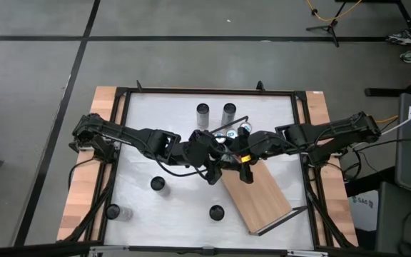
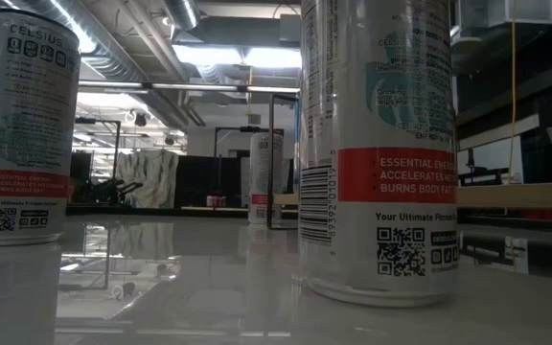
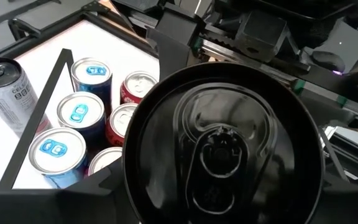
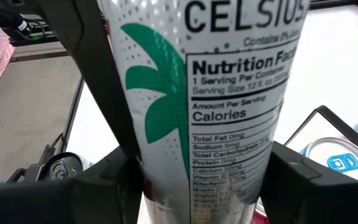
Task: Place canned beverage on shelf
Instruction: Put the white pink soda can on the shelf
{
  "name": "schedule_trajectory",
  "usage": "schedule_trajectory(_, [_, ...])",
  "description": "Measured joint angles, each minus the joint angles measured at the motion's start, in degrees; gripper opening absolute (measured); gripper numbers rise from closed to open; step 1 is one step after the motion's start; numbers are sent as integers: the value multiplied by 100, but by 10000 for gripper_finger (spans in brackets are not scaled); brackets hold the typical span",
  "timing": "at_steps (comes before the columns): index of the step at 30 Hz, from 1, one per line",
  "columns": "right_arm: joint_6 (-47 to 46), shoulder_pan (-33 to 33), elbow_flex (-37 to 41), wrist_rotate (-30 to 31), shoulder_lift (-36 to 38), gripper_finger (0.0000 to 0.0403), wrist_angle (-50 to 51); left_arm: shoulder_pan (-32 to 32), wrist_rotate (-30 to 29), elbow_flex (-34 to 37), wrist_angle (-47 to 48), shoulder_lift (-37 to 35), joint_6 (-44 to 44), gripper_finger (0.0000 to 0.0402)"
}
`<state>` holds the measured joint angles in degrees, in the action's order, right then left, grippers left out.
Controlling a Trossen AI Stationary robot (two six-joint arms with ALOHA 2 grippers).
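A white Celsius can point(image 4: 210, 106) with a black top point(image 3: 222, 143) hangs in mid-air over the table's middle, between my two grippers. My left gripper point(image 1: 212, 153) comes in from the left and is shut on it. My right gripper point(image 1: 235, 155) comes from the right, its fingers against the can's sides. Below them the light-wood shelf point(image 1: 259, 193) lies slantwise on the table, with a black wire rail point(image 1: 280, 221) at its near end. Several blue-topped and red cans point(image 3: 79, 115) stand on the table just beyond its far end. My left gripper holds the can, but the can's black top point(image 3: 222, 74) fills its wrist view and hides where the fingers meet it. The can is lifted clear, tilted with its top toward this wrist. My right gripper has the can's printed body point(image 4: 166, 168) between its two fingers point(image 4: 114, 180), one on each of two opposite sides. The fingers lie across the can, slanting down from the table's right. The can is clear of the shelf and the table.
Loose cans stand on the white table: two at the far middle point(image 1: 203, 112) point(image 1: 228, 112), one left of centre point(image 1: 158, 184), one near the front point(image 1: 216, 212) and one at the near left point(image 1: 113, 212). A black frame point(image 1: 120, 143) borders the table.
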<state>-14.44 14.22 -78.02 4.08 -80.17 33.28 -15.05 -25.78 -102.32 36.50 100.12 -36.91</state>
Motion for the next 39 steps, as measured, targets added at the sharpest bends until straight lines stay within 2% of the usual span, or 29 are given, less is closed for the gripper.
schedule_trajectory(9, [63, -3, 7, -4, 341, 241, 45, 7, -52, -15, -409, 0, 5, 274])
schedule_trajectory(18, [98, 2, 2, -24, 691, 237, 147, 7, -22, -11, -1211, 0, 444, 278])
schedule_trajectory(27, [129, 2, 0, -44, 744, 237, 221, 7, -4, -4, -1318, 0, 422, 279])
schedule_trajectory(39, [136, 7, -2, -103, 903, 237, 318, 15, 389, 0, -1370, 1, 468, 279])
